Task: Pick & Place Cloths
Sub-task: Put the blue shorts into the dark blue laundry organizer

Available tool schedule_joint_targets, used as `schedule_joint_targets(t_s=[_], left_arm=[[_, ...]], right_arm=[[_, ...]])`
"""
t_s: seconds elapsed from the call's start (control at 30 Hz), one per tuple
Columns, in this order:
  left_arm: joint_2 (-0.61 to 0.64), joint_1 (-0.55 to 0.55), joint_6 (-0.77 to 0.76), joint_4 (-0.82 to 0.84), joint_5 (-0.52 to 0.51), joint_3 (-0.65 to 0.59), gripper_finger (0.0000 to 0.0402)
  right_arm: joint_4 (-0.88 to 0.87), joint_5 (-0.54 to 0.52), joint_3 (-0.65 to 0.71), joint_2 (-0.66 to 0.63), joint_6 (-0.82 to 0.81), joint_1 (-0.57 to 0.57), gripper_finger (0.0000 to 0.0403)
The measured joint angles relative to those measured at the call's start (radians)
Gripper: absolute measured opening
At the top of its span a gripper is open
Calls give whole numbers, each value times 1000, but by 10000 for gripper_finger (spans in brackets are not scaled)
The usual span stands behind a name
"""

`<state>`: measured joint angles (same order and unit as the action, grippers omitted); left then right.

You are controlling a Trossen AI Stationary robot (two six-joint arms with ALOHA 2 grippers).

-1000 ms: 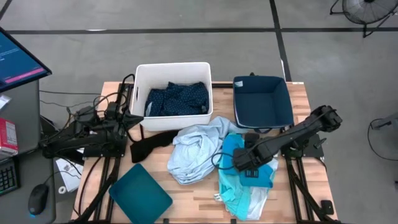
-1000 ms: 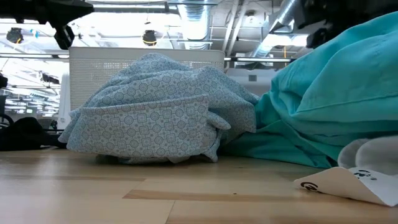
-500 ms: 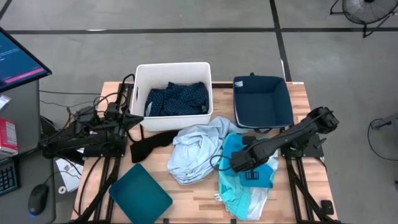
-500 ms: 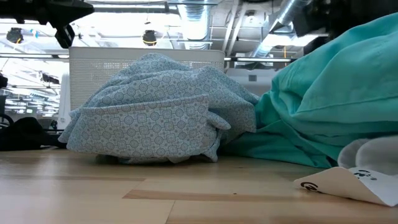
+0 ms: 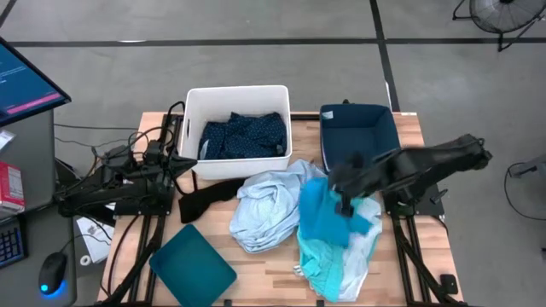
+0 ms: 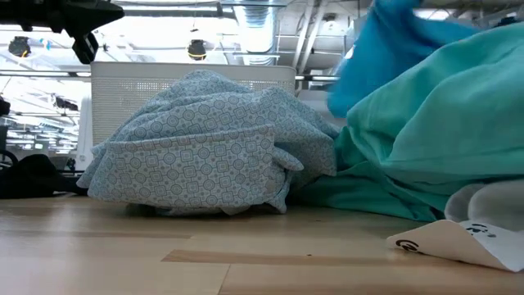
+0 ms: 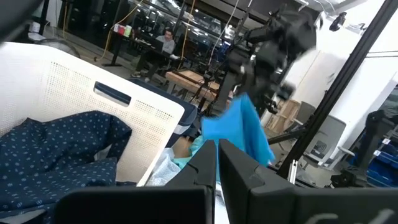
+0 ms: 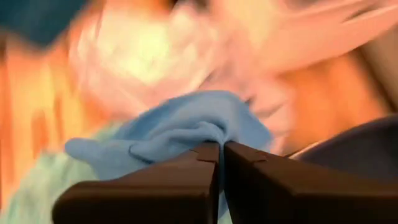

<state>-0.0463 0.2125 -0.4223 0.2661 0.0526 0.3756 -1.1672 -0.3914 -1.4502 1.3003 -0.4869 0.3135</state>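
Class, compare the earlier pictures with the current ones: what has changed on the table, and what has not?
The right claw has shut on the turquoise cloth and lifted it off the pile, toward the dark tub. The left claw, the pale blue cloth and the white bin have not moved.

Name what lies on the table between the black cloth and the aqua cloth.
In the high view, the pale blue cloth lies crumpled between the black cloth and the aqua cloth. The low view shows it as a patterned heap.
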Motion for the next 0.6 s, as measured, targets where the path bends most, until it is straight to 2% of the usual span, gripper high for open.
schedule_joint_targets(t_s=[0.13,0.37,0.6], left_arm=[[0,0,-1,0,0,0,1],[0,0,-1,0,0,0,1],[0,0,-1,0,0,0,1]], right_arm=[[-7,-197,-70,-78,-70,-62,1],[-13,-425,-117,-169,-94,-212,1],[-129,-464,-117,-180,-141,-415,0]])
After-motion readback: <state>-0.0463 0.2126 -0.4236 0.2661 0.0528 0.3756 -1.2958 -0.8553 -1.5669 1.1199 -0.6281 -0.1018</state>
